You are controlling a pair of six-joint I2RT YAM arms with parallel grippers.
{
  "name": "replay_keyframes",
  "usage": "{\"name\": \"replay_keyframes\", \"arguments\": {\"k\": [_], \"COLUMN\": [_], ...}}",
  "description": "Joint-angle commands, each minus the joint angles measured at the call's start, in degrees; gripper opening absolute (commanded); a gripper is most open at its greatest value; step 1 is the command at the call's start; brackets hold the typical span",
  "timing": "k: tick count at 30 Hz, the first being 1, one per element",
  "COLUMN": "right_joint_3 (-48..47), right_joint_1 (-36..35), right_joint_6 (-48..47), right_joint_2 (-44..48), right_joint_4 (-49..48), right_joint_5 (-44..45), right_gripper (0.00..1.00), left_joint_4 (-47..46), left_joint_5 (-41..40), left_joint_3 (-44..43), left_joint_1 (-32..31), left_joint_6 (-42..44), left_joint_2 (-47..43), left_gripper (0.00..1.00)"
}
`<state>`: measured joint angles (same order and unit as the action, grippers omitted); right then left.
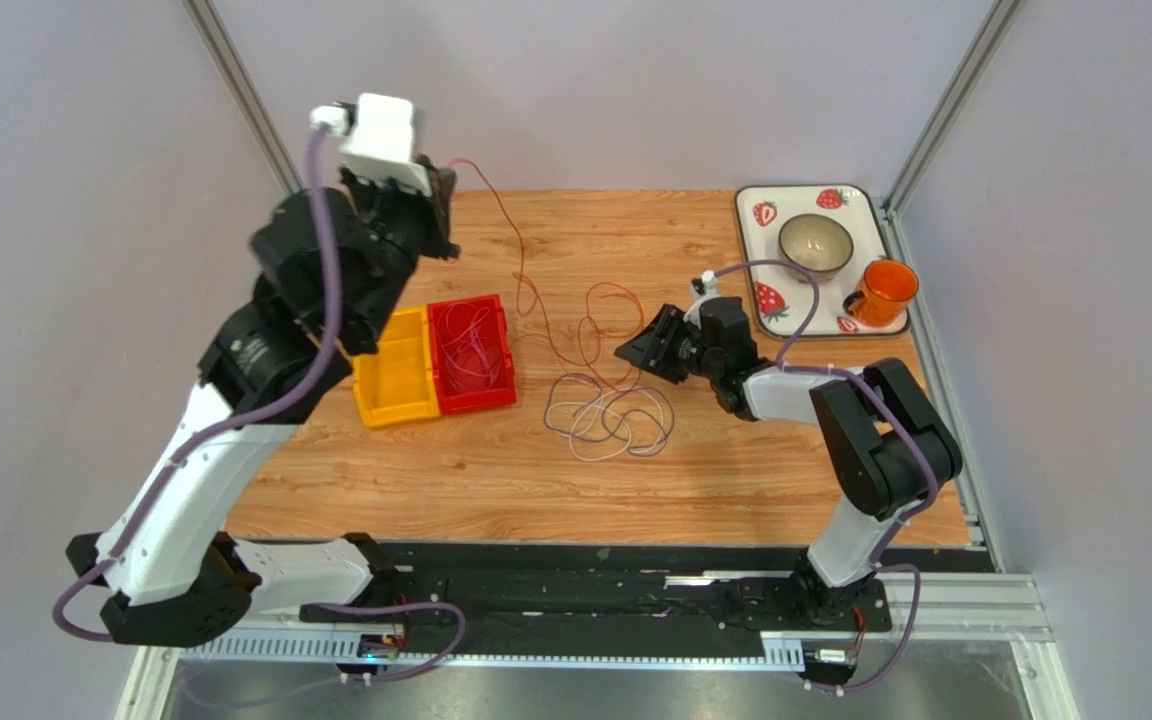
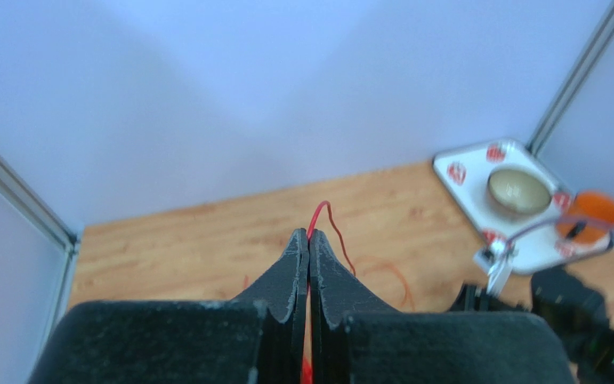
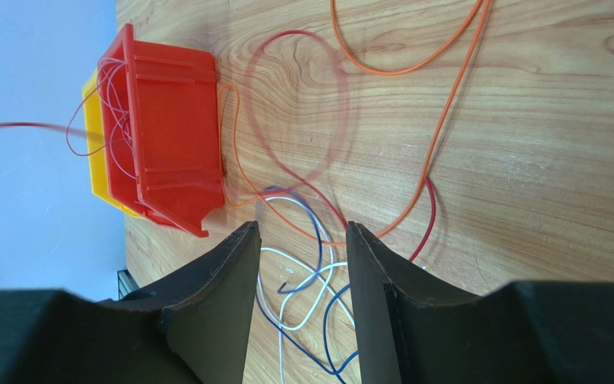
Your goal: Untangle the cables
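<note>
Holding a thin red wire (image 2: 324, 206) high in my shut left claw (image 2: 309, 240); right claw (image 3: 302, 232), half open and empty, over the pale tangled wires (image 1: 608, 417), probably pins them next.

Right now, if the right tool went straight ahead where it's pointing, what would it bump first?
The tangled cables, lying right in front of the right tool, which is open. Height is hard to judge, so it might skim just above them.

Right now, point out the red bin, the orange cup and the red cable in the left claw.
red bin (image 1: 480, 399), top view, its near wall.
orange cup (image 1: 886, 288), top view, its side.
red cable (image 2: 323, 206), left wrist view, top of its bend.
</note>
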<state>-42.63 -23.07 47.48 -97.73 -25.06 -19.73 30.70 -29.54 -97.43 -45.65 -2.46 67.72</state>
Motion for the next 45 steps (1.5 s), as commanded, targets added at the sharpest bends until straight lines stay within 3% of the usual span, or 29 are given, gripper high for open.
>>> {"name": "replay_keyframes", "arguments": {"k": [1,8,12,16,18,20,22,30,41,45], "right_joint_3": [-3.1,-4.1,-4.2,-4.3,-4.2,-4.2,-4.2,-4.2,-5.4,-5.9], "right_joint_1": [-0.4,-0.7,-0.8,-0.8,-1.0,-0.9,-1.0,-0.9,-0.9,-1.0], "right_joint_6": [-1.8,-2.5,-2.7,-2.7,-2.7,-2.7,-2.7,-2.7,-2.7,-2.7], "right_joint_2": [-1.2,-1.8,-1.9,-1.9,-1.9,-2.0,-2.0,-2.0,-3.3,-3.5], "right_joint_4": [1.8,2.8,3.0,3.0,3.0,3.0,3.0,3.1,4.1,4.5], "right_joint_5": [-1.4,-2.3,-2.7,-3.0,-3.1,-3.3,-3.5,-3.8,-4.2,-4.3], "right_gripper": [0.47,0.47,0.47,0.47,0.46,0.46,0.46,0.45,0.44,0.44], "left_joint_4": [-0.9,-3.4,-1.7,-1.3,-1.4,0.1,1.5,0.9,-3.4,-5.6], "left_joint_5": [-3.7,-3.3,-7.3,-13.4,-15.5,-13.5,-6.5,-0.7,13.7,15.0], "left_joint_3": [-10.7,-18.3,-18.2,-8.4,0.5,7.9,11.6,22.4,28.3,30.2], "left_joint_1": [0.2,0.2,0.2,0.2,1.3,3.9,9.5,21.2,22.7,22.7], "left_joint_6": [5.5,9.9,11.2,10.5,8.8,2.7,-4.5,-12.3,-17.8,-20.0], "left_joint_2": [-0.6,-1.2,-1.9,-5.4,-6.6,-7.8,-8.0,-6.9,-5.3,-5.4], "left_gripper": [0.0,0.0,0.0,0.0,0.0,0.0,0.0,0.0,0.0,0.0]}}
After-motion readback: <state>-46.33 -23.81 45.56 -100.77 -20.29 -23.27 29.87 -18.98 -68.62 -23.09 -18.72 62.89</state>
